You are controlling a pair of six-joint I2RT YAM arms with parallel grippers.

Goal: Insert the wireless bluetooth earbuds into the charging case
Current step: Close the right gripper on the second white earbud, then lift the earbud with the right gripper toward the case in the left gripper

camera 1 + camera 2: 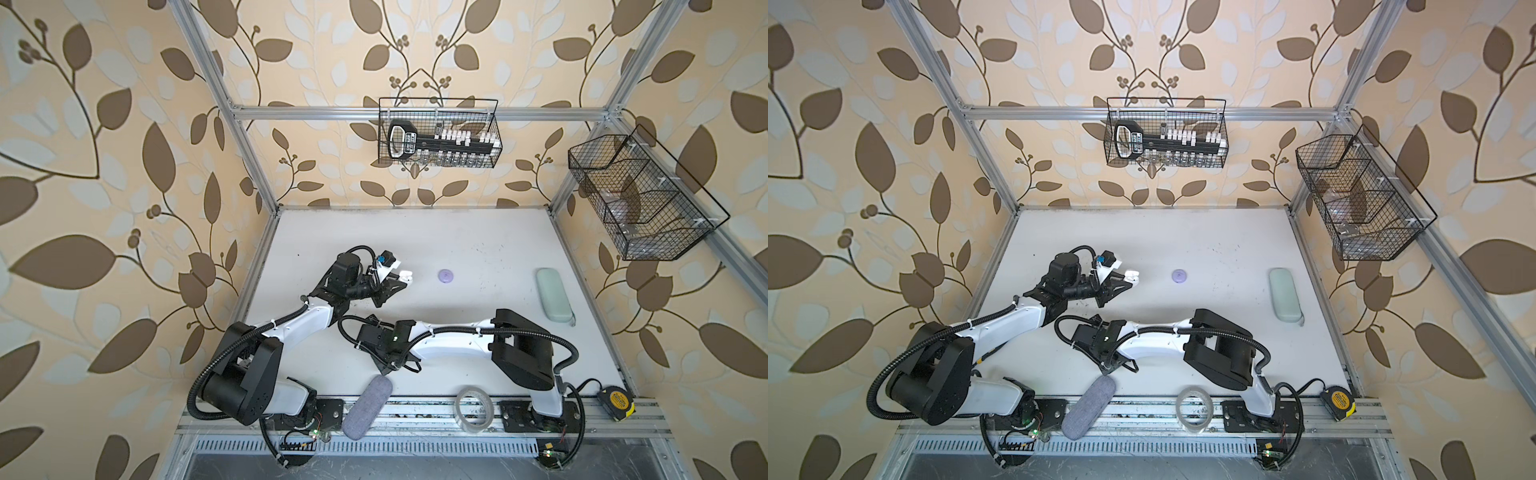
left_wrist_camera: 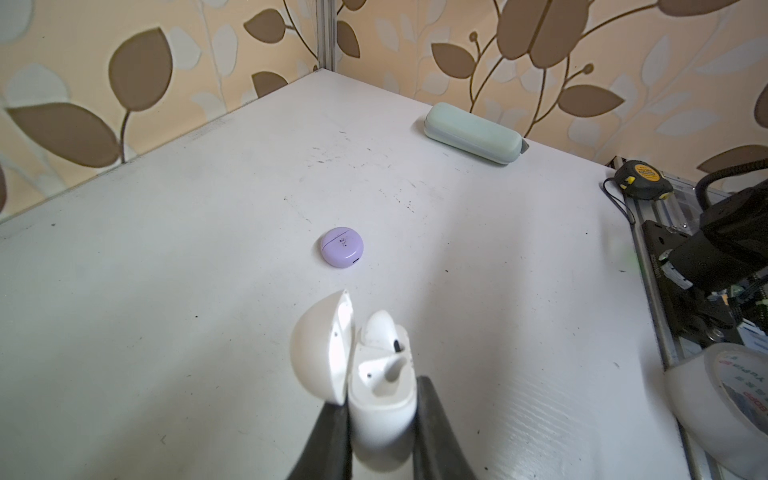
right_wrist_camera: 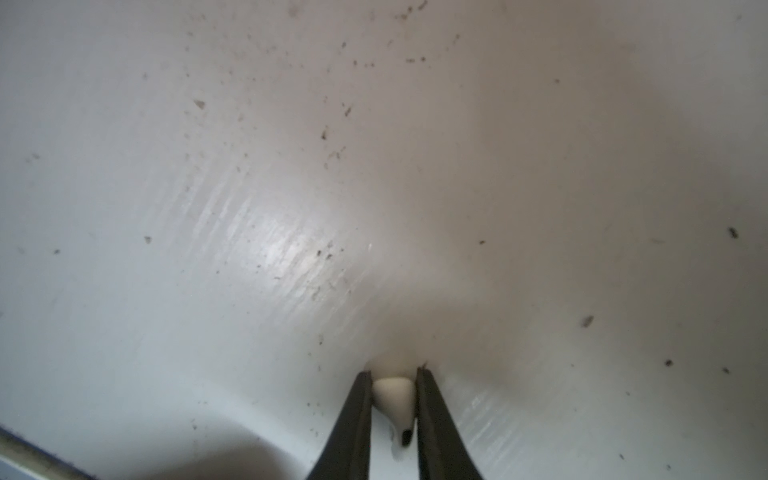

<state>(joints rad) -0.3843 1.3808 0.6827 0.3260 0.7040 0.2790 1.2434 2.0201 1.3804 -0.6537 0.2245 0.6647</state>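
Note:
My left gripper (image 2: 382, 401) is shut on the body of a white charging case (image 2: 380, 409), which it holds above the table. The case lid (image 2: 318, 349) hangs open to one side. One white earbud (image 2: 380, 332) sits in the case and the slot beside it is empty. In both top views the white case (image 1: 405, 275) (image 1: 1133, 275) shows at the left gripper's tip. Low over the table, my right gripper (image 3: 392, 384) points down with both fingers against a second white earbud (image 3: 395, 397). A closed lilac case (image 1: 446, 276) (image 2: 342, 248) lies mid-table.
A mint glasses case (image 1: 553, 300) lies at the right side of the table (image 1: 457, 232). A grey pouch (image 1: 368, 407), a tape roll (image 1: 475, 409) and a tape measure (image 1: 618, 401) sit along the front rail. Wire baskets (image 1: 438, 133) hang on the walls.

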